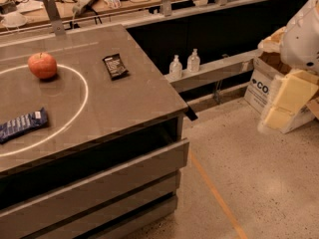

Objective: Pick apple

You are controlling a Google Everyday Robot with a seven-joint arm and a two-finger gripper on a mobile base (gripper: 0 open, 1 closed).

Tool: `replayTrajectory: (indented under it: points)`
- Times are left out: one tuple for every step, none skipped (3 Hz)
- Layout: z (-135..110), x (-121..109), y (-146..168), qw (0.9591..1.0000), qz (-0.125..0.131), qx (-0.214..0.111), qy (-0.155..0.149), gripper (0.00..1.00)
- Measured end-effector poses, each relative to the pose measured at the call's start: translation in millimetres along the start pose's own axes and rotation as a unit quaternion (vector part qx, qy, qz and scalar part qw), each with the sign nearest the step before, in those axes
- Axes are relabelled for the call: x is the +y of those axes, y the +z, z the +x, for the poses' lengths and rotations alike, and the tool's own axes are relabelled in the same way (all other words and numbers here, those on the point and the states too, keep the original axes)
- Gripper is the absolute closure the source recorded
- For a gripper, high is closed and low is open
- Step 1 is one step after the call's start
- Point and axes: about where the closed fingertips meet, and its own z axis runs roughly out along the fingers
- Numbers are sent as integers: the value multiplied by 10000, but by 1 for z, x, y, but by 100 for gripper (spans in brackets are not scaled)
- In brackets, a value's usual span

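Round, smooth red-orange apple (42, 65) sitting far left on the flat grey-brown table (134, 91), at the far edge of a thin white painted ring (85, 91), with a crinkly black snack packet (115, 66) to its right and a glossy blue wrapped bar (22, 124) nearer the front. Pale yellow blocky tool (283, 103) hanging way off right beneath a rounded white arm shell (303, 34), well apart from the table, over speckled concrete floor (249, 183); can't tell how far open or whether holding anything. Brown cardboard box (259, 86) just behind it.

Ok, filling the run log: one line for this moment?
apple: on table, untouched | gripper: far right, clear of the table | phase: pre-approach
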Motion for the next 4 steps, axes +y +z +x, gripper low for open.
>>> replayTrajectory:
  points:
    - [-70, -9, 13, 9937, -56, -1118, -87, 0]
    - [-157, -22, 29, 9764, -245, -2146, -95, 0]
    - [-156, -20, 26, 9772, -214, -2109, -92, 0]
    - [-158, -23, 36, 9729, -64, -2305, 146, 0]
